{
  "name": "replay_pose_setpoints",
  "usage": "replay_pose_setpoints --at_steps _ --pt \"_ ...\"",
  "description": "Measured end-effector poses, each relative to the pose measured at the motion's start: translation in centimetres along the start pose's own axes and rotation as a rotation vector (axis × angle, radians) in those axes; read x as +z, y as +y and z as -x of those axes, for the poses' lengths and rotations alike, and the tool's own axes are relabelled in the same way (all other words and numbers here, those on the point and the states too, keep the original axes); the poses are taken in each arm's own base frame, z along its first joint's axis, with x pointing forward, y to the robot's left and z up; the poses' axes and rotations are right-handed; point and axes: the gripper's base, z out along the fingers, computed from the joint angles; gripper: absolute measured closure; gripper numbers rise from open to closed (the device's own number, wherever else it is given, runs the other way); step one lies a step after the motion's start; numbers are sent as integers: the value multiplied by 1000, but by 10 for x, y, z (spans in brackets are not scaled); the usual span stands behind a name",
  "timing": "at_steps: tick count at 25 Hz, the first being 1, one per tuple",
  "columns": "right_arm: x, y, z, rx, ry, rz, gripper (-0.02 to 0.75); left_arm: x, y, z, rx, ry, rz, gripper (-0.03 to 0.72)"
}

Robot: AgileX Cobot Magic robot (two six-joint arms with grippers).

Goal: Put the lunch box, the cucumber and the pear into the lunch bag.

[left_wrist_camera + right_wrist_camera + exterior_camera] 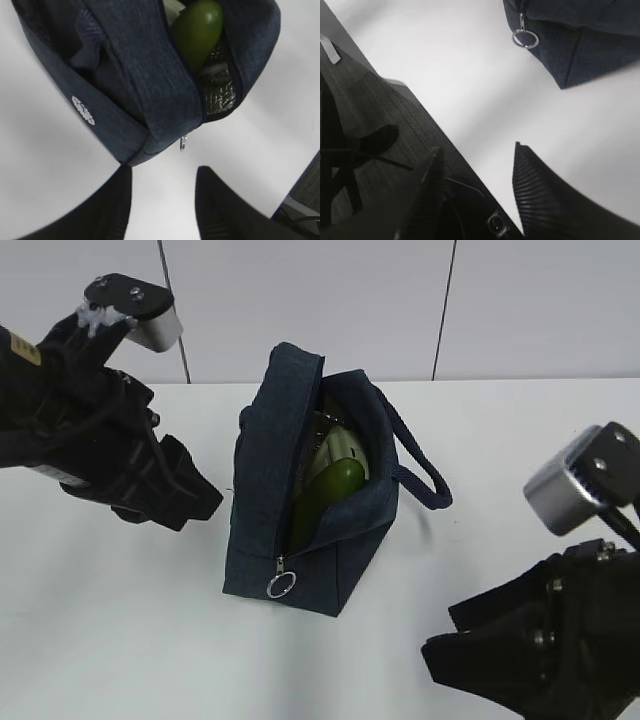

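Observation:
The navy lunch bag (270, 440) stands mid-table with its zipper open and its silver ring pull (281, 586) at the front. Inside it the dark green cucumber (335, 485) leans against the pale green lid of the lunch box (338, 447). No pear shows in any view. My left gripper (205, 502) is open and empty, just left of the bag. In the left wrist view (164, 170) one finger lies close to the bag's corner (145, 75), and the cucumber (200, 30) shows above. My right gripper (443, 632) is open and empty at the front right, apart from the bag (590, 45).
The bag's loop handle (425, 475) hangs off its right side. Silver foil lining (220, 90) shows in the opening. The table's front edge (445, 135) runs under my right gripper, with dark floor beyond. White table top (120, 620) surrounds the bag.

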Motion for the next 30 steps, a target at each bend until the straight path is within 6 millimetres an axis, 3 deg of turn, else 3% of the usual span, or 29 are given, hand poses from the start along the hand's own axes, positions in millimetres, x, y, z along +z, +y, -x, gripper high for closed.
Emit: replay_pose_setpoints --at_steps 3,9,16,20,26,30 --pt "7 -1 -10 -40 -92 14 380 0 0 1 43 -9 5 432" --pt "21 -7 -10 -71 -232 16 381 6 3 6 84 -50 25 432" --pt "54 -17 -23 -73 -112 73 395 34 5 7 83 -35 -14 431" --pt "73 -24 -31 -62 -32 93 399 40 7 9 101 -58 -4 431" --pt "94 -34 -28 -73 14 108 400 41 10 14 124 -111 25 431" --pt "97 -35 -21 -83 -1 118 400 49 11 13 114 -97 24 431"
